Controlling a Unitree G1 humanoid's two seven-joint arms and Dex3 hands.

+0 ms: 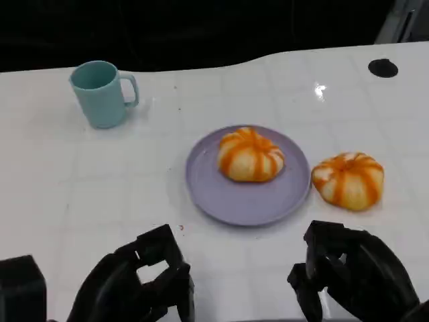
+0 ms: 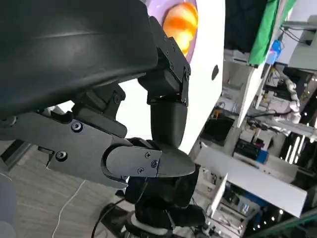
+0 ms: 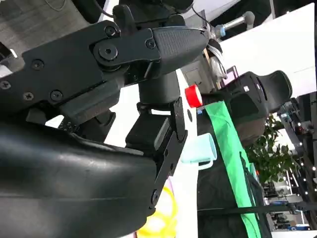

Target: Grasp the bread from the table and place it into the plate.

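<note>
Two round breads with orange stripes are in the head view. One bread (image 1: pixel 250 155) lies on the purple plate (image 1: pixel 208 181) at the table's middle. The other bread (image 1: pixel 348 180) sits on the white table just right of the plate, close to its rim. My left hand (image 1: pixel 137 282) hovers at the near edge, below and left of the plate, holding nothing. My right hand (image 1: pixel 352 275) hovers near the front, just short of the loose bread, also holding nothing. The left wrist view shows my left hand (image 2: pixel 148 148) with the plated bread (image 2: pixel 181 22) beyond it.
A teal mug (image 1: pixel 102 94) stands at the far left of the table; it also appears past my right hand (image 3: pixel 138 74) as the mug (image 3: pixel 198 151). A small black round mark (image 1: pixel 383 67) lies at the far right. The table's far edge curves against a dark background.
</note>
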